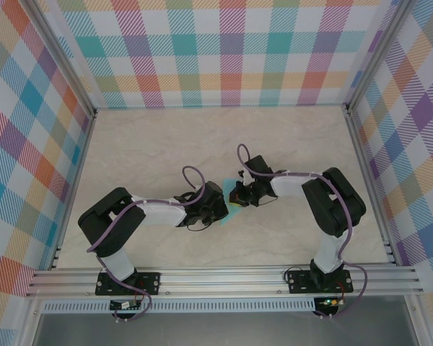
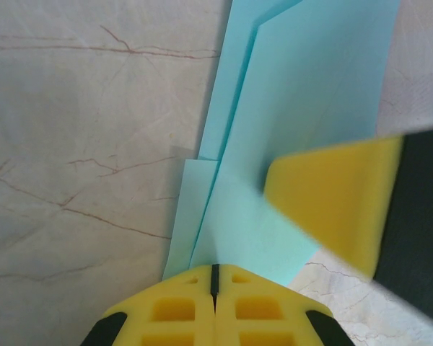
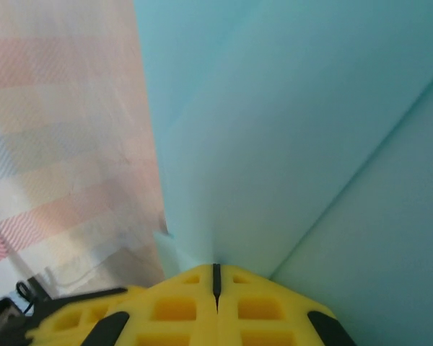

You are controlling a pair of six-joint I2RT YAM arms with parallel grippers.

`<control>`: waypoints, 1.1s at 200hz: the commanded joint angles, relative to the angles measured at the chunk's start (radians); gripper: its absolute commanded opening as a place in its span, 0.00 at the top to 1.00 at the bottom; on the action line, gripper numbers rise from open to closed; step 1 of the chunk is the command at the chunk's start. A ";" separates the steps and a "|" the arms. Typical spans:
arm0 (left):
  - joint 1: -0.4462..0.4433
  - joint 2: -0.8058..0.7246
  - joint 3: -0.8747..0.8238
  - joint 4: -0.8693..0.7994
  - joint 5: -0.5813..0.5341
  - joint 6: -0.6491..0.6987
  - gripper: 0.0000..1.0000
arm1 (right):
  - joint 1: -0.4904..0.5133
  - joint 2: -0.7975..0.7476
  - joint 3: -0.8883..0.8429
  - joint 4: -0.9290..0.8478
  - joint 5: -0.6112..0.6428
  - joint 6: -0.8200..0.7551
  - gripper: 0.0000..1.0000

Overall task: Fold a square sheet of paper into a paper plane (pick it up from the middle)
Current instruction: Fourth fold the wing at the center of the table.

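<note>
The sheet of paper [image 2: 303, 94] is light teal and folded into overlapping layers with long creases. It lies low over the marbled table between both arms, and a small part of the paper [image 1: 234, 211] shows in the top view. My left gripper [image 2: 215, 268] is shut, with the paper's near end running into its yellow fingertips. My right gripper [image 3: 216, 267] is also shut, pressing the paper [image 3: 289, 130] along a crease. One yellow finger of the right gripper [image 2: 332, 205] rests on the paper's right side. From above, the left gripper [image 1: 227, 203] and right gripper [image 1: 238, 194] meet at mid-table.
The table [image 1: 151, 144] has a beige marble look. Checked pastel walls [image 1: 224, 50] close it in at the back and both sides. An aluminium rail [image 1: 224, 277] with both arm bases runs along the near edge. Purple cables loop over both arms.
</note>
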 commanded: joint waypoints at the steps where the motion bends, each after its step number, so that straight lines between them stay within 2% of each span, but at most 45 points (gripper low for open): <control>1: 0.006 0.087 -0.054 -0.225 -0.025 0.025 0.98 | -0.042 0.047 0.064 -0.050 0.072 -0.067 1.00; 56: 0.006 0.101 -0.053 -0.219 -0.018 0.033 0.98 | -0.180 0.144 0.112 -0.012 -0.005 -0.126 1.00; 112: 0.006 0.096 -0.059 -0.221 -0.016 0.035 0.98 | -0.225 0.163 0.205 -0.072 -0.013 -0.160 0.99; 140: 0.006 0.093 -0.052 -0.226 -0.009 0.042 0.98 | -0.258 0.226 0.294 -0.147 -0.010 -0.200 1.00; 160: 0.006 0.078 -0.048 -0.232 -0.002 0.052 0.98 | -0.268 0.165 0.300 -0.175 -0.014 -0.227 1.00; 185: 0.005 0.066 -0.031 -0.226 0.021 0.059 0.98 | -0.262 0.074 0.264 -0.177 -0.091 -0.200 1.00; 220: 0.005 0.059 -0.009 -0.234 0.027 0.064 0.97 | -0.201 0.004 0.127 -0.067 -0.169 -0.094 1.00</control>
